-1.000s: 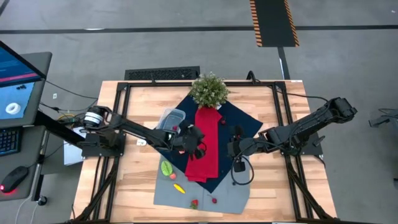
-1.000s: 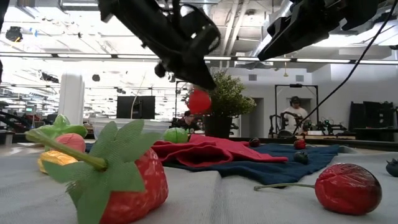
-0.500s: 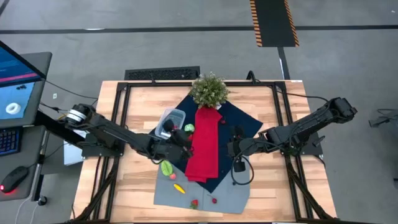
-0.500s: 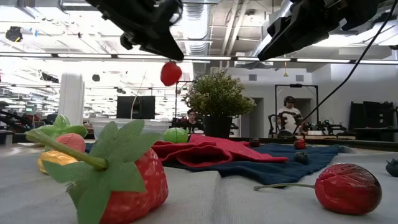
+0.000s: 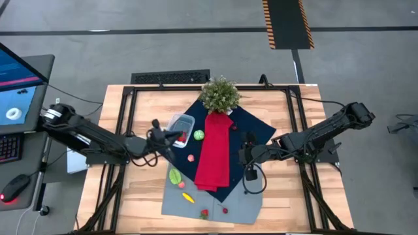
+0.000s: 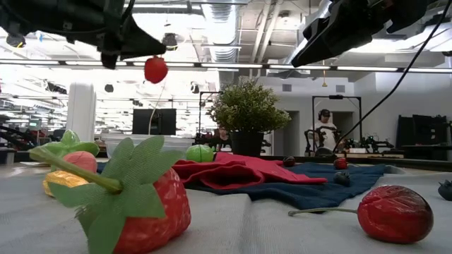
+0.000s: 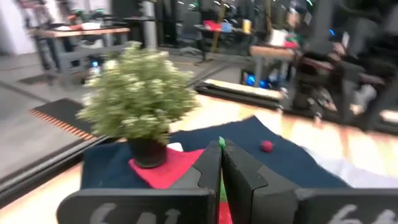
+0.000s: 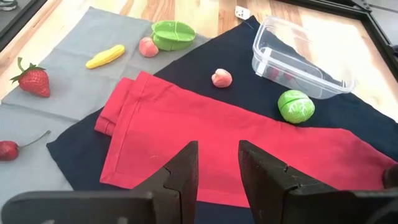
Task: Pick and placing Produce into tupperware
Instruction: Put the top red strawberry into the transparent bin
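Observation:
My left gripper [image 5: 175,136] hovers beside the near-left wall of the clear tupperware [image 5: 183,124], shut on a small red berry [image 6: 155,69]. My right gripper [image 8: 217,165] waits open above the red cloth's right side [image 5: 248,156]. A round green piece [image 8: 296,106] and a pink piece [image 8: 221,78] lie on the navy cloth. A leafy green piece [image 8: 173,32], another pink one [image 8: 147,46], a yellow one [image 8: 106,56], a strawberry [image 8: 34,81] and a cherry [image 8: 9,149] lie on the grey cloth. My left gripper pinches the berry's thin green stem [image 7: 221,144] between its two shut fingers. The fingers lie nearly level, pointing toward the table's right. The red berry hangs below the fingertips [image 6: 157,51], lifted clear of the table.
A bushy potted plant [image 5: 220,93] stands at the far end of the red cloth [image 5: 212,156]. Navy cloth [image 5: 261,134] lies under it, grey cloth [image 5: 238,202] toward the near edge. A black cable loops by my right gripper [image 5: 256,184]. A person [image 6: 326,130] stands in the room behind.
My left gripper has carried the red berry from above the red cloth toward the table's left and somewhat upward, ending beside the tupperware. The berry has stayed hanging below the shut fingers.

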